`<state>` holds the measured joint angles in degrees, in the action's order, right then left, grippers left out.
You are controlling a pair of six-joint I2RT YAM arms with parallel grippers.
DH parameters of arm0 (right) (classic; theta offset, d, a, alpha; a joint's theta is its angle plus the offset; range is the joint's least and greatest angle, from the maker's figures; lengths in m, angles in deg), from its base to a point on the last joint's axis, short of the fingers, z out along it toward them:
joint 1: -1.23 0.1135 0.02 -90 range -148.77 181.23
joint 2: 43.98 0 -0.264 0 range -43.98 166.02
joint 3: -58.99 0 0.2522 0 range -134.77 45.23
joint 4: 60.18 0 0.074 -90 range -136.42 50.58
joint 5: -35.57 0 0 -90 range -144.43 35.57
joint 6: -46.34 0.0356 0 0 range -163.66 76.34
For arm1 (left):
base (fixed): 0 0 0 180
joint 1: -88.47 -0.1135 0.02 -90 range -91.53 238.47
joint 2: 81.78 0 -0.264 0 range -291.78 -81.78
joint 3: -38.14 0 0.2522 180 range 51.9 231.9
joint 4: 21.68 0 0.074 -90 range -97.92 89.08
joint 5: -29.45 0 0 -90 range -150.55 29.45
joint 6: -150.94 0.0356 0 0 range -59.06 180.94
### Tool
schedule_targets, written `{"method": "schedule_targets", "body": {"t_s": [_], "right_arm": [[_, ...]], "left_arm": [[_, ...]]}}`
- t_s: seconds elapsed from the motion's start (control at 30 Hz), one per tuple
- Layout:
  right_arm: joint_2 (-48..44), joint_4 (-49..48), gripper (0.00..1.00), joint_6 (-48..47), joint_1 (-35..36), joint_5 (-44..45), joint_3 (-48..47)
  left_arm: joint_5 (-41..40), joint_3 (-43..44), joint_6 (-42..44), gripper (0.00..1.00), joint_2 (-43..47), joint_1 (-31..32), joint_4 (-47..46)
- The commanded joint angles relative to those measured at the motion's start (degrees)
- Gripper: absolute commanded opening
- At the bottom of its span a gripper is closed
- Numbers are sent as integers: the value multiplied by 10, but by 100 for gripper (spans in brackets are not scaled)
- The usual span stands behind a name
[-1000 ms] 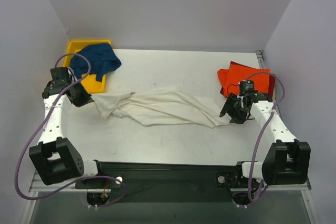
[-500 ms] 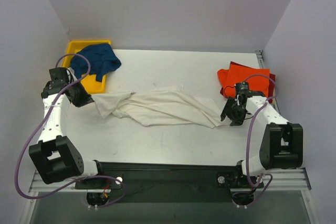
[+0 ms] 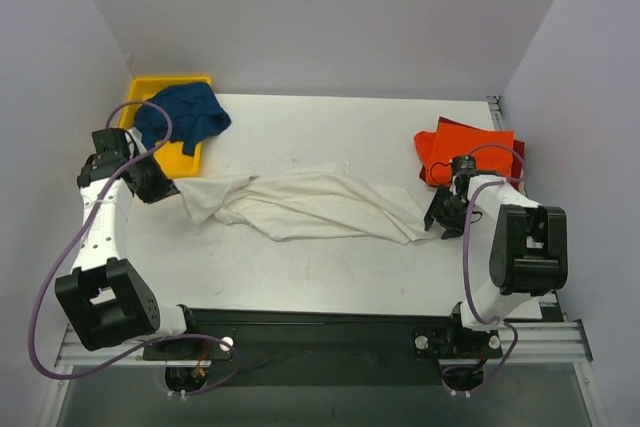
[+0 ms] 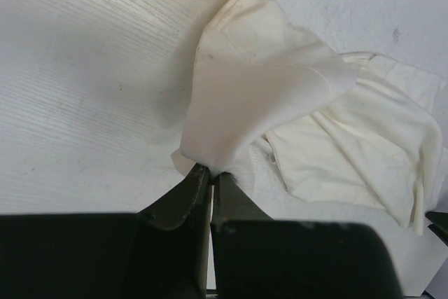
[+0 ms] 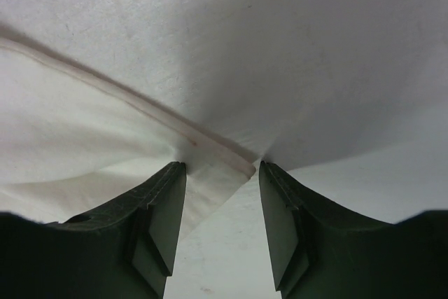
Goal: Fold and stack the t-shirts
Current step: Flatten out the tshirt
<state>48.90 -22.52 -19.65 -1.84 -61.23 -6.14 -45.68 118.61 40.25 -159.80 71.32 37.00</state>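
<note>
The off-white t-shirt (image 3: 310, 205) lies stretched in a crumpled band across the middle of the table. My left gripper (image 3: 168, 190) is shut on its left end; in the left wrist view the cloth (image 4: 259, 96) rises as a pinched peak from the closed fingertips (image 4: 210, 171). My right gripper (image 3: 441, 219) sits low at the shirt's right corner. Its jaws stand apart in the right wrist view (image 5: 222, 169), with the hemmed corner (image 5: 217, 155) between them. An orange-red t-shirt (image 3: 465, 147) lies at the back right. A dark blue t-shirt (image 3: 180, 115) hangs over the bin.
A yellow plastic bin (image 3: 188, 159) stands at the back left, just behind my left gripper. A strip of dark red cloth (image 3: 518, 162) shows under the orange-red shirt's right edge. White walls close in the table on three sides.
The right arm has folded in closer above its base while its gripper stays at the shirt's right corner. The left arm and the shirts have not moved.
</note>
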Motion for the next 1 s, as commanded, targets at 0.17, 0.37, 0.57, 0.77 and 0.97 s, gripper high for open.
{"method": "schedule_targets", "body": {"t_s": [0.17,0.37,0.57,0.77,0.97], "right_arm": [[32,-6,37,-8,-2,-9,-22],[4,21,0,-10,-3,-18,-51],[-65,97,0,-5,-11,-26,-197],[-84,150,0,9,-15,-34,-364],[-96,158,0,23,-16,-44,-483]], "left_arm": [[14,28,11,0,5,-7,0],[36,78,-6,0,-8,-10,2],[76,225,-73,0,-46,-15,15],[117,321,-160,0,-64,-17,-36],[129,445,-210,0,-75,-32,-50]]}}
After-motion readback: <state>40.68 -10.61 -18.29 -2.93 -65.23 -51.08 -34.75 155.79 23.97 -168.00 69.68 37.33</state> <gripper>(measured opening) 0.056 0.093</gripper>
